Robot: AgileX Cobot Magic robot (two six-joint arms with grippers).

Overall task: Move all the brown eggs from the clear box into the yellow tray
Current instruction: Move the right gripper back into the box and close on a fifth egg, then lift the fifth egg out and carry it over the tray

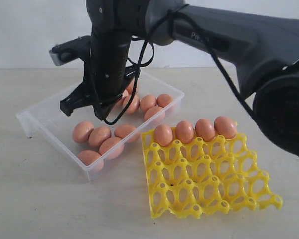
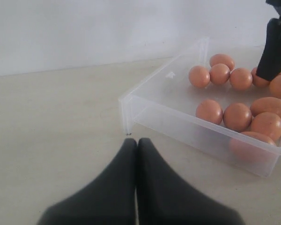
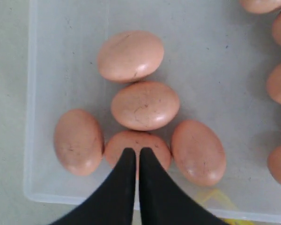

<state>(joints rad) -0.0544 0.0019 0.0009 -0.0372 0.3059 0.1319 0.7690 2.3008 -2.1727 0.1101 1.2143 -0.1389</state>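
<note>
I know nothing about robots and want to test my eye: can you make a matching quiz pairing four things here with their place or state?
Things: 1 right gripper; 2 left gripper; 3 yellow tray; 4 clear box.
States: A holds four brown eggs in one row; B shut, over bare table beside the box; C holds many loose eggs; D shut, tips above an egg in the box.
Pairs: 1-D; 2-B; 3-A; 4-C.

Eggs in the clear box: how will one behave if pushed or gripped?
Likely rolls: each brown egg is a smooth oval lying loose on the clear box's flat floor, and the clustered ones touch, so a nudge probably shifts neighbours. Probably slips from the right gripper's narrow fingertips, given the curved shell. Faint hairline marks suggest a brittle shell; grip gently.
</note>
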